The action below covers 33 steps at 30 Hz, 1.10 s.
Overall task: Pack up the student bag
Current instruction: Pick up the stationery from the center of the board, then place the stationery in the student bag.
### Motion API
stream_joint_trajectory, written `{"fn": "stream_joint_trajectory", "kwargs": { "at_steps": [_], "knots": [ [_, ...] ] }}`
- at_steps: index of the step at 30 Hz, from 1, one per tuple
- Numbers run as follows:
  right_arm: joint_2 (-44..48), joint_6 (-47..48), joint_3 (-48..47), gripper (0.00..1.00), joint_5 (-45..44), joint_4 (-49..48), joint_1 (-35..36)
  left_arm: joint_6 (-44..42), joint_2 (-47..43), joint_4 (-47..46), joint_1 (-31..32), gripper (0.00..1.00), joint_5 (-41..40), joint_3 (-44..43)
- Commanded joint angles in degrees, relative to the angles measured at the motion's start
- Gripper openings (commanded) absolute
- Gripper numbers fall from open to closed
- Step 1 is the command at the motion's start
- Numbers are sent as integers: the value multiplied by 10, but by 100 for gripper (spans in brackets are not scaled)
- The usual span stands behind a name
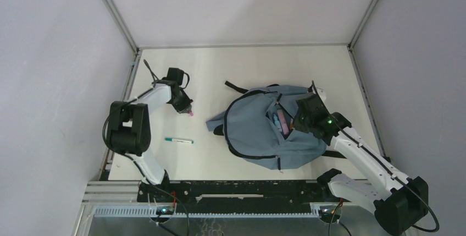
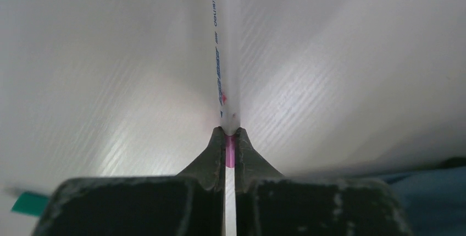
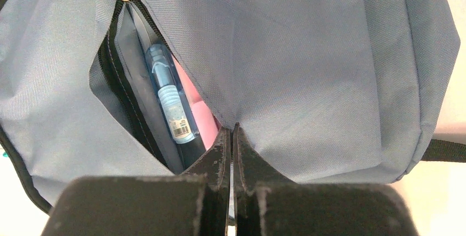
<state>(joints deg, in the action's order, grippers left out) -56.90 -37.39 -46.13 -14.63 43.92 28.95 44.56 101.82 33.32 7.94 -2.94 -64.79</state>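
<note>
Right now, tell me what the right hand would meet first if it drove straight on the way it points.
The right hand pinches the soft dusty-blue fabric backpack at its open zip edge, so it would press straight into that fabric; what lies behind is unclear.

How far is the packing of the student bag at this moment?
Done: a blue packaged item and a pink item sit inside the open student bag. In hand: right gripper pinches its opening fabric; left gripper grips a white pen. Left: that pen and the teal-capped pen.
</note>
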Motion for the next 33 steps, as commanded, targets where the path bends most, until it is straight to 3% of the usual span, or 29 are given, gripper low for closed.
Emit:
{"fn": "stream_joint_trajectory", "kwargs": {
  "at_steps": [1,7,11,16,20,25,33],
  "knots": [
    [16,7,0,0,-6,7,-7,-29,-116,15,19,0,-39,11],
    [15,10,0,0,0,0,-13,-117,-223,55,59,0,-61,18],
    [7,13,0,0,5,-13,-14,-164,-243,97,140,0,-43,-14],
    [3,8,0,0,10,-21,-15,-107,-250,30,258,0,90,-18],
    [3,8,0,0,10,-21,-13,-56,-199,-60,338,0,191,-49],
    [10,7,0,0,5,-11,-14,18,-107,-157,396,0,259,-113],
    [21,5,0,0,-2,3,-14,128,19,-202,412,0,292,-168]
  ]
}}
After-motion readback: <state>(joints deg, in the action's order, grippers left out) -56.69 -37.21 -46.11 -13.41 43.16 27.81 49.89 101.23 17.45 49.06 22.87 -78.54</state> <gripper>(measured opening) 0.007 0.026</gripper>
